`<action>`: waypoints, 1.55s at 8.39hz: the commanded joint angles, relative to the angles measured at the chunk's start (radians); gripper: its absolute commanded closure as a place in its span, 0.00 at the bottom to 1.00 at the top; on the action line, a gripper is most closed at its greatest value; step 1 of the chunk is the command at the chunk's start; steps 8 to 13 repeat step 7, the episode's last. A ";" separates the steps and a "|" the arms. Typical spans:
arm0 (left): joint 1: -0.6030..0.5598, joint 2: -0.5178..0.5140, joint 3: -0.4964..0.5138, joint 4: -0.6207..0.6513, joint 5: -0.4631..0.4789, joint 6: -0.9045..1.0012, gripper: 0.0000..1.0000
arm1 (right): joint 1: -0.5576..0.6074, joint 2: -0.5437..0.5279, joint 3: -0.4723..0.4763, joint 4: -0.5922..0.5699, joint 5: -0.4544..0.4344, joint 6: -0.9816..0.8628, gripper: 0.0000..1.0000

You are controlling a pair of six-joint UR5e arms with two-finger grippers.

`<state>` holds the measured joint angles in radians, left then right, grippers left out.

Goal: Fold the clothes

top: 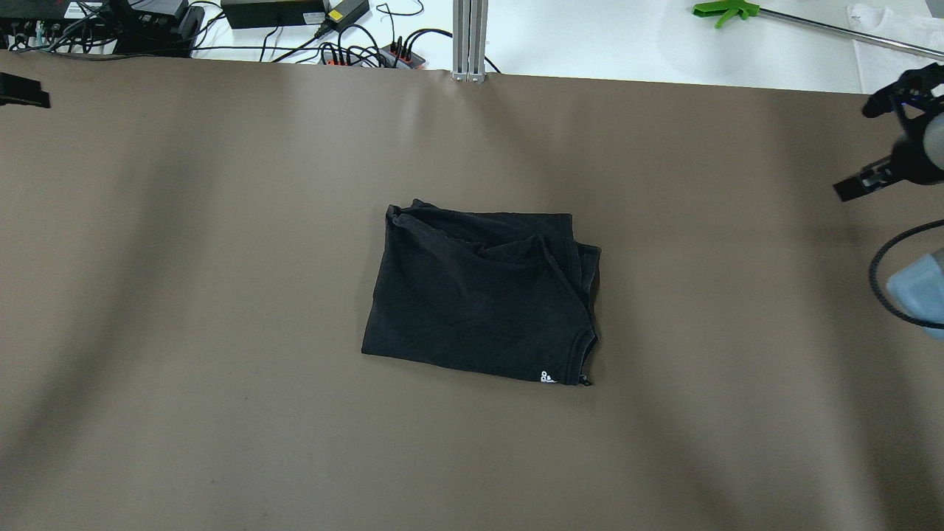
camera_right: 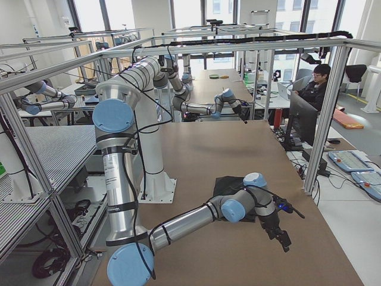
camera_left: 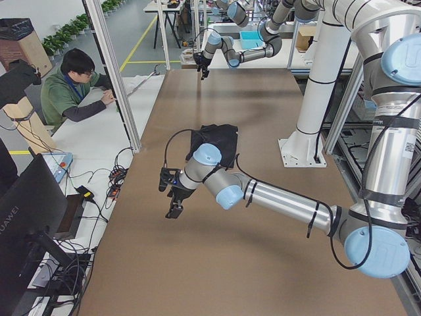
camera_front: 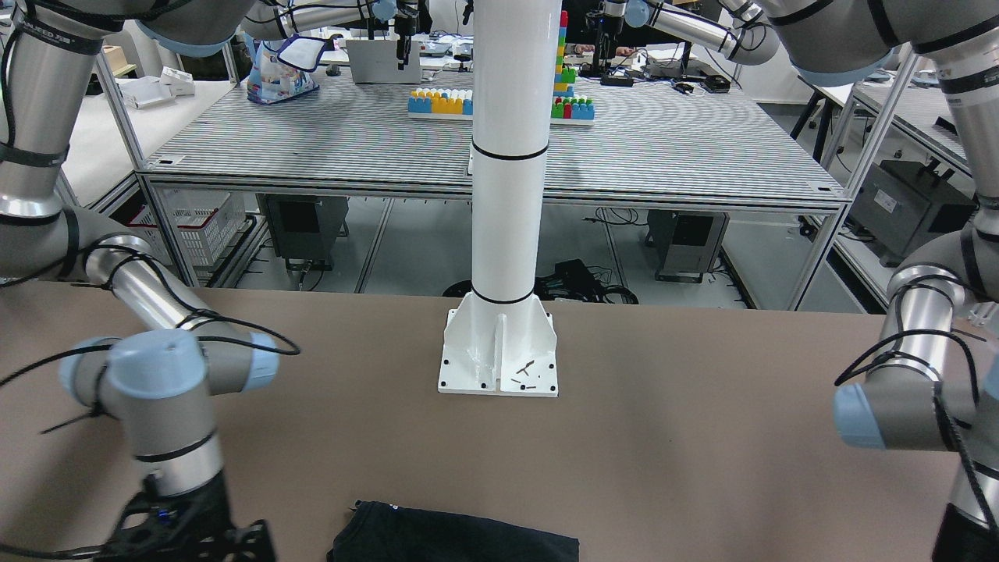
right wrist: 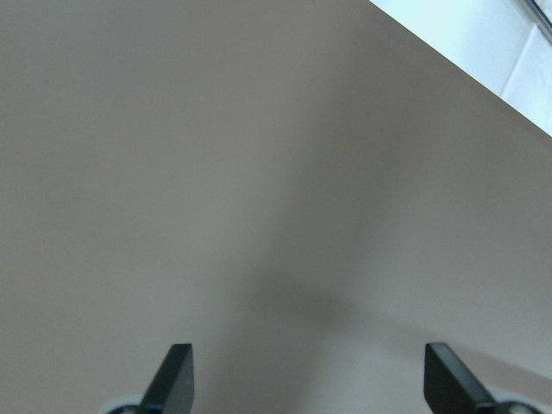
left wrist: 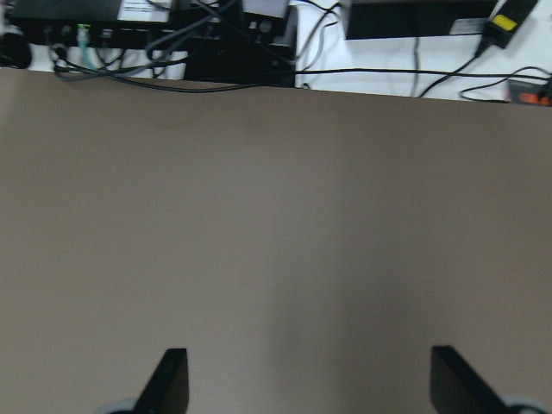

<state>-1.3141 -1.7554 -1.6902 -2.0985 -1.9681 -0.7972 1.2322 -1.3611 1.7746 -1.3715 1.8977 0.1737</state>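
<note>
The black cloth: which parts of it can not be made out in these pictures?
Front-facing view: the bottom edge cuts off most of the black cloth.
Left side view: the left arm covers its near part.
Right side view: the right arm covers its near edge.
Overhead view: the white logo is too small to read.

The clothes (top: 479,295) lay on the middle of the tabletop (top: 221,332), in front of the pillar's base plate (camera_front: 499,355) and well apart from it. The left end effector (left wrist: 312,384) hung far to their left, the right end effector (right wrist: 315,375) far to their right.
</note>
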 commanded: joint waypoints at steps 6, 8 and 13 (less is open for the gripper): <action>-0.275 0.186 0.104 -0.009 0.167 0.596 0.00 | 0.234 -0.070 -0.250 0.006 -0.155 -0.330 0.06; -0.275 0.192 0.107 -0.011 0.179 0.596 0.00 | 0.245 -0.078 -0.250 0.006 -0.149 -0.348 0.06; -0.275 0.192 0.107 -0.011 0.179 0.596 0.00 | 0.245 -0.078 -0.250 0.006 -0.149 -0.348 0.06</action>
